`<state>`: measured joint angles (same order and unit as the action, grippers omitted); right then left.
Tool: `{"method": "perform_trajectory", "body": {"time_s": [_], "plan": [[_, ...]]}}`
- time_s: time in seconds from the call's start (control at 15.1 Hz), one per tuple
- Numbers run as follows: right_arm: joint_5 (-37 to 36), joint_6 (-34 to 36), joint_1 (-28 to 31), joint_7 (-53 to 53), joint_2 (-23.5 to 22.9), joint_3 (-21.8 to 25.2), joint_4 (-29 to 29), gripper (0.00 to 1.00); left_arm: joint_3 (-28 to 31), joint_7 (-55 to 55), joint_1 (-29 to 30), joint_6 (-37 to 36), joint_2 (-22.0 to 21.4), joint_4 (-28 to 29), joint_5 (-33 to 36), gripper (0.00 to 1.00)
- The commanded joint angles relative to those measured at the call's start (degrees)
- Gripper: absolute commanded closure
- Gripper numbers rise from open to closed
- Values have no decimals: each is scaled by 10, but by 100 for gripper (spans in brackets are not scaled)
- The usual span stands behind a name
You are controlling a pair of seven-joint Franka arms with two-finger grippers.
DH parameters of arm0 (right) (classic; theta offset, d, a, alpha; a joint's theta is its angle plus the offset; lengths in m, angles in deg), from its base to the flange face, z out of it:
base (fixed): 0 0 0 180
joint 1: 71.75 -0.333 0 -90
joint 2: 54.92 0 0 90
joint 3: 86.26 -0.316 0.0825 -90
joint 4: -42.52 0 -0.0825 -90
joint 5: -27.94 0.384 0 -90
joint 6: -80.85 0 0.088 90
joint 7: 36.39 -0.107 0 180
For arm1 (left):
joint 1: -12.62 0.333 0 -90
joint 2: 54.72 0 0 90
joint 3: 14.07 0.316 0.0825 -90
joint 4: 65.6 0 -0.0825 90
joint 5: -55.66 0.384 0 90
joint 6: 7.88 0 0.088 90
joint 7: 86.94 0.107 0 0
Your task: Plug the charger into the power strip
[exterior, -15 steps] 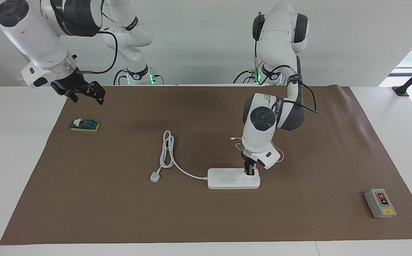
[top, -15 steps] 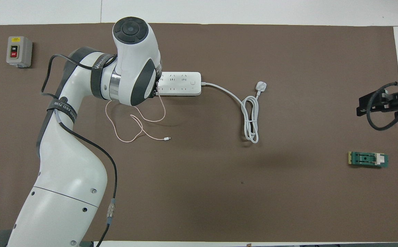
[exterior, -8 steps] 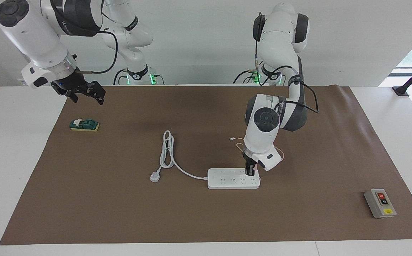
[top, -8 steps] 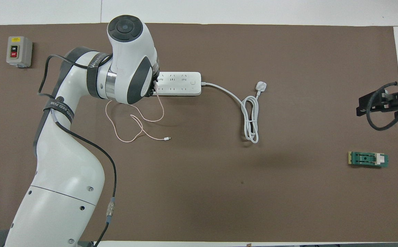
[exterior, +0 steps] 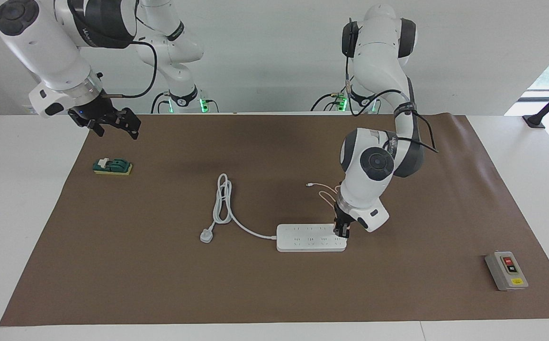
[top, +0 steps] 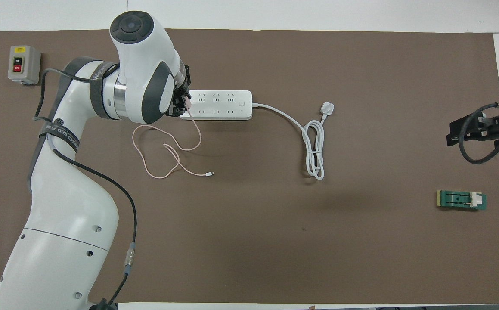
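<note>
Left gripper (exterior: 342, 232): closed on the charger (top: 185, 102), over the power strip's end.
Power strip (exterior: 310, 238): mid-desk, flat.
Charger cable (top: 163, 150): looped nearer the robots.
Right gripper (exterior: 113, 124): fingers spread, empty, waiting above the desk's edge.
</note>
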<state>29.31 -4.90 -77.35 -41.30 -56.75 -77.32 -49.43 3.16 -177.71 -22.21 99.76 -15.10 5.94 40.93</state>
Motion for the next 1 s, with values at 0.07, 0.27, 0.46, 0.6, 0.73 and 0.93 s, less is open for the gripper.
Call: {"method": "perform_trajectory", "body": {"time_s": [0.07,0.27,0.46,0.6,0.73,0.93], "plan": [[-8,8,7,17,5,-15,0,0,0,1,2,-5,-2,-7,-7,100],[-8,9,8,17,4,-15,1,0,0,0,2,-6,-2,-6,-14,100],[-8,9,7,17,4,-14,1,0,0,4,2,-6,-2,-3,-15,100],[-8,9,7,17,3,-14,2,0,0,5,2,-5,-2,1,-15,100],[-8,7,7,16,2,-15,2,0,0,6,2,-3,-3,4,-14,100],[-8,8,8,16,2,-15,2,0,0,11,1,0,-9,15,-14,100]]}}
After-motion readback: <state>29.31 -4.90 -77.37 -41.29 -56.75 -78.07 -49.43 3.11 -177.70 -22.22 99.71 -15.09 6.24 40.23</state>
